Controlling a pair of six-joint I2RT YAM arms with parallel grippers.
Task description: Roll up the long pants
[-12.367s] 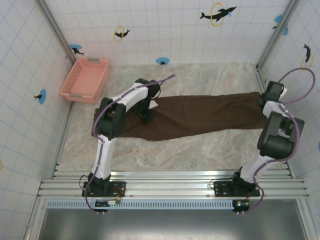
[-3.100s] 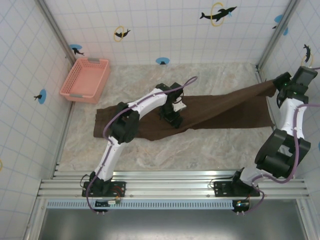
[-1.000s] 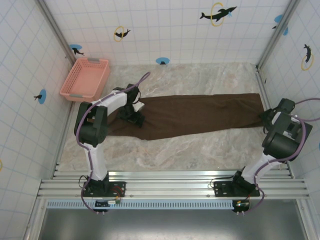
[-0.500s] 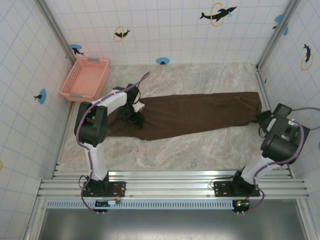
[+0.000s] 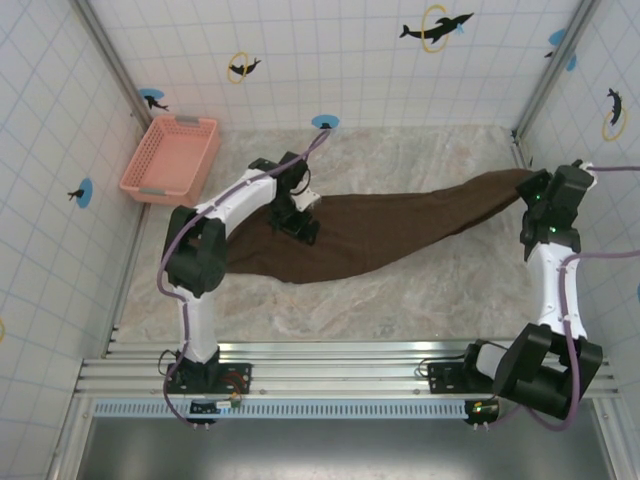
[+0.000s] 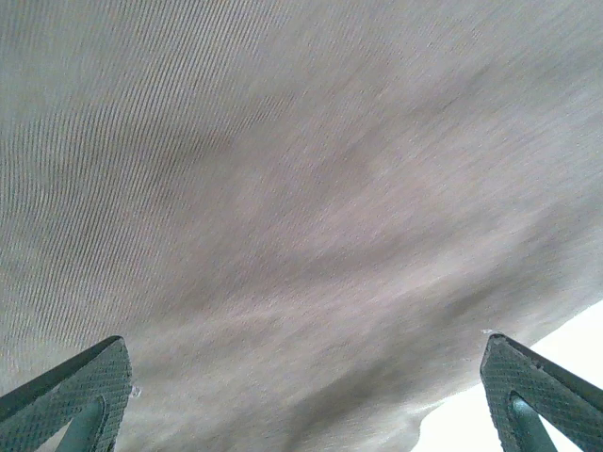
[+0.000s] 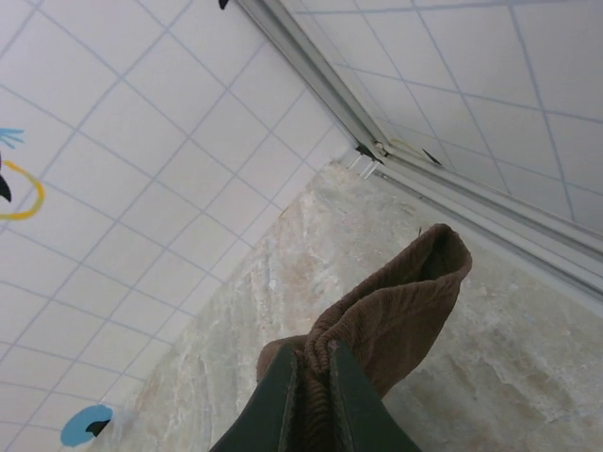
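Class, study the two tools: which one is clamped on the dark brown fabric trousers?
The right tool, shut on one end of the dark brown fabric trousers; the left tool stands open over flat cloth.

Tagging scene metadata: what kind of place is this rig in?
Probably a lab test cell dressed like a bathroom: white tiled walls with dolphin stickers, a marble-look tabletop, and aluminium rails along the near edge.

matt, seemingly ribbed cloth long pants (image 5: 390,225)
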